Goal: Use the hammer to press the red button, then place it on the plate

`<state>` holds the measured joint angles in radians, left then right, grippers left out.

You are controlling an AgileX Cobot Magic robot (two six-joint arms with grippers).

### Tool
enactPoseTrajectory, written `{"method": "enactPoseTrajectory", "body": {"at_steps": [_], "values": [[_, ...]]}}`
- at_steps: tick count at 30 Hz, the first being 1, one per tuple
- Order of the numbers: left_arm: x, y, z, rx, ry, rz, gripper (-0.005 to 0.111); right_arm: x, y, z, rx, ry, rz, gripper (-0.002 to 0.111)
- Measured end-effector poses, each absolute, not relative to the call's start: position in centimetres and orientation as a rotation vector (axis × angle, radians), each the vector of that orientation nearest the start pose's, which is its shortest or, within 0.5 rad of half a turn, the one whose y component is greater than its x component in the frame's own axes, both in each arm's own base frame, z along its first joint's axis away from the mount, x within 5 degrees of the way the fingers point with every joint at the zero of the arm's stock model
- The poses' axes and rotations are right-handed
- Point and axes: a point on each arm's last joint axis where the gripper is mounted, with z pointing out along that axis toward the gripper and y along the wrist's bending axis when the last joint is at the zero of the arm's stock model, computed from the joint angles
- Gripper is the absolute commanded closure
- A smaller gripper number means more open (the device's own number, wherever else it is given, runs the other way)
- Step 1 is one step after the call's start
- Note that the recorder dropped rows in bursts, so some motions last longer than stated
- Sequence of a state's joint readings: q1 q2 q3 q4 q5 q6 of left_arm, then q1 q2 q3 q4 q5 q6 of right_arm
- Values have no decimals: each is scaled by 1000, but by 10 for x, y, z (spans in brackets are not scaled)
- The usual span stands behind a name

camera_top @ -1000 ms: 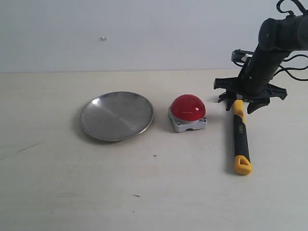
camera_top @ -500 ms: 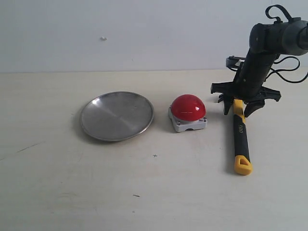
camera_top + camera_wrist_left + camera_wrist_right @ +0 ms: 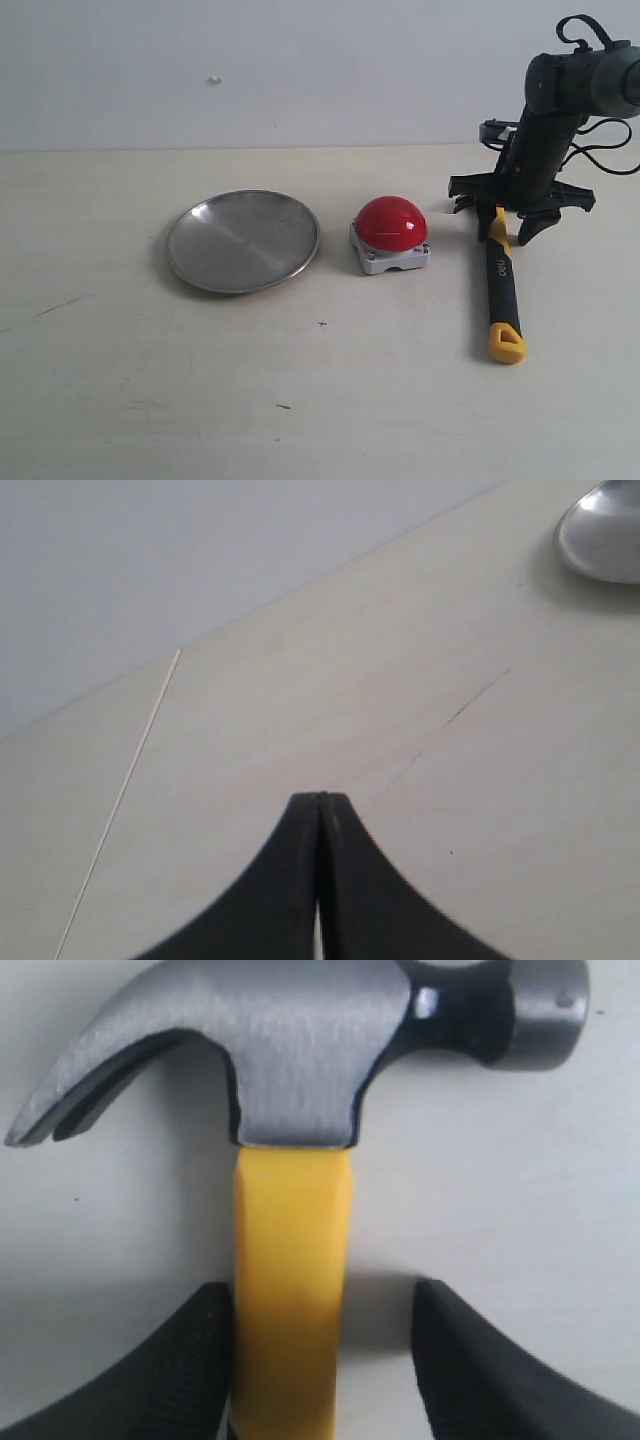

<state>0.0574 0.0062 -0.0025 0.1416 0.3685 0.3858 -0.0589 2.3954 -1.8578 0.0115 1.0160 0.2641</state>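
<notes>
Right gripper [image 3: 505, 230] down over the hammer [image 3: 500, 285], jaws spread, nothing gripped yet!

The hammer lies flat at the right of the frame, head toward the wall and yellow loop toward the bottom edge. In the right wrist view the gripper [image 3: 320, 1300] straddles the yellow neck just below the steel head [image 3: 290, 1060]: one finger [image 3: 200, 1350] is right against the handle, the other [image 3: 470, 1360] stands off with bare surface between. The button [image 3: 391, 222] sits near the handle at centre, with a clear lane between them. The plate [image 3: 243, 240] is left of the button, apart from it. There is wide open surface [image 3: 300, 400] along the bottom. The left gripper [image 3: 320, 805] is pinched closed, with the plate's rim [image 3: 605, 535] at upper right. Against a second ago, the right arm stands more upright; hammer, button and plate haven't budged.
</notes>
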Motion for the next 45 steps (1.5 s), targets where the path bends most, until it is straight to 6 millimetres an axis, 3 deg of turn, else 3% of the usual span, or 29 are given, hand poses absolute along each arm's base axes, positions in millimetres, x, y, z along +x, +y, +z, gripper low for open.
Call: {"method": "enactPoseTrajectory", "body": {"at_steps": [5, 10, 31, 45], "values": [[53, 8, 181, 393, 1834, 446, 107, 478, -27, 106, 501, 3000, 31, 69], [53, 8, 181, 393, 1834, 446, 107, 478, -27, 105, 507, 3005, 28, 108], [53, 8, 181, 393, 1834, 446, 107, 476, -20, 114, 426, 3017, 204, 108], [53, 8, 181, 393, 1834, 446, 107, 473, -17, 146, 301, 2986, 241, 108]]}}
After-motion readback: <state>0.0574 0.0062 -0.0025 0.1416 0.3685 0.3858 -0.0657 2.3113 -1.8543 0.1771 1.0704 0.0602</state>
